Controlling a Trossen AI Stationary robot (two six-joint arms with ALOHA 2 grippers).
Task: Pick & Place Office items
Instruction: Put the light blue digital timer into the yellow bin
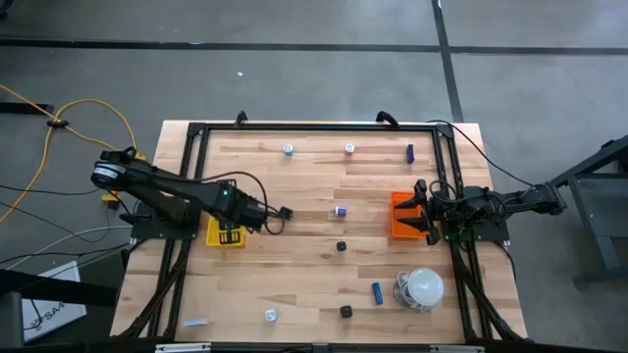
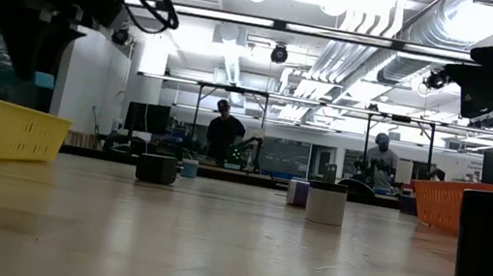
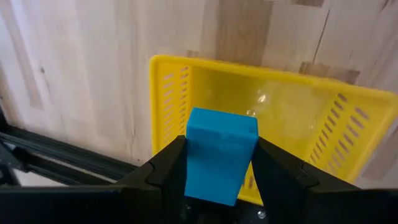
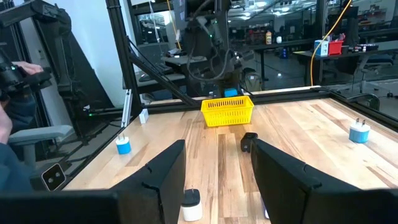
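One blue block (image 3: 221,155) clamped in my left gripper (image 3: 217,171) above yellow tray (image 3: 283,106); next, release inside. Right gripper (image 4: 217,180) stood apart, empty.

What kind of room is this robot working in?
Probably a big robotics lab or workshop. Beyond the wooden table you can see bare pipes and ducts on the ceiling, long workbenches with screens, and people working at them.
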